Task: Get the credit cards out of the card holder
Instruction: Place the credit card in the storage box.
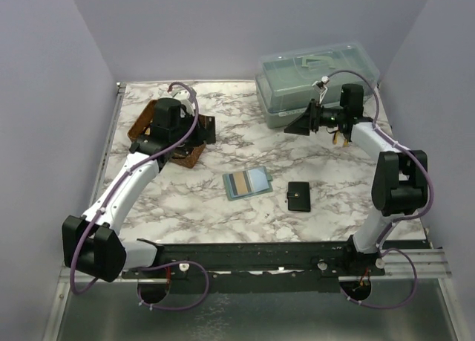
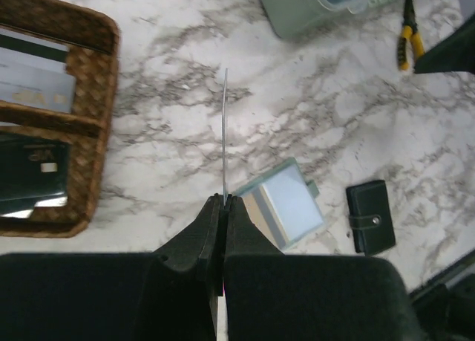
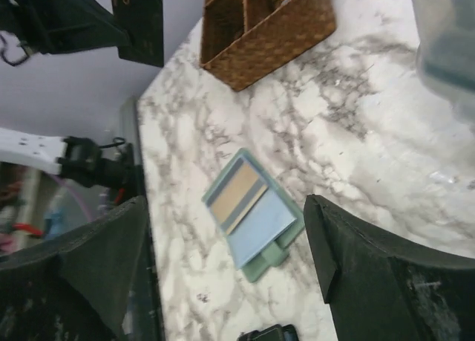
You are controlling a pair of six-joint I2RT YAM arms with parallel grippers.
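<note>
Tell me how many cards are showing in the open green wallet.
None. A tan pocket lies in the wallet's left half, seen from above; a pale blue pocket lies beside it. Cards may be hidden underneath.

Your sage-green folding card holder (image 1: pixel 228 186) shows tan-brown and pale blue pockets on a grey-veined white marble tabletop (image 1: pixel 334 174).

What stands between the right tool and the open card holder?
Nothing visible does. The right tool hangs open over the table. The card holder lies open on it, with its tan pocket and pale blue pocket face up and uncovered. The black wallet lies beside the holder, apart and off that path.
</note>
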